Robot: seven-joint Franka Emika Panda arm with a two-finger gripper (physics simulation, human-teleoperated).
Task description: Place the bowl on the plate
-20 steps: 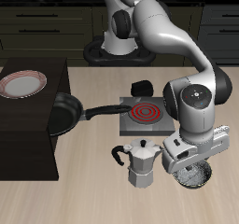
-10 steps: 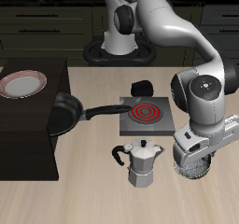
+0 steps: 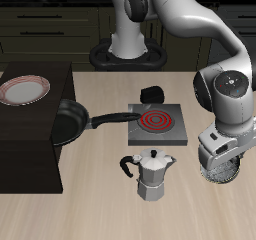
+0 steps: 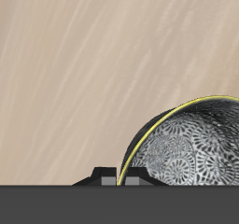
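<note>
The bowl (image 3: 221, 172), grey metal with a speckled inside, hangs slightly above the table near its front edge, beside the moka pot. My gripper (image 3: 216, 160) comes down on it from above and is shut on its rim. In the wrist view the bowl (image 4: 191, 148) fills the space beside my fingertips (image 4: 110, 177), with the yellow-edged rim running between them. The plate (image 3: 24, 89), white with a reddish-pink rim, lies far off on the dark raised counter (image 3: 45, 134) at the opposite side of the table.
A moka pot (image 3: 152, 175) stands close to the bowl. Behind it are the square stove burner (image 3: 156, 124) with a red coil and its black knob (image 3: 150, 93). A black frying pan (image 3: 62, 120) sits on the counter's edge, between the plate and the burner.
The arm has swung away from the moka pot and risen, carrying the bowl with it off its earlier spot on the table.
</note>
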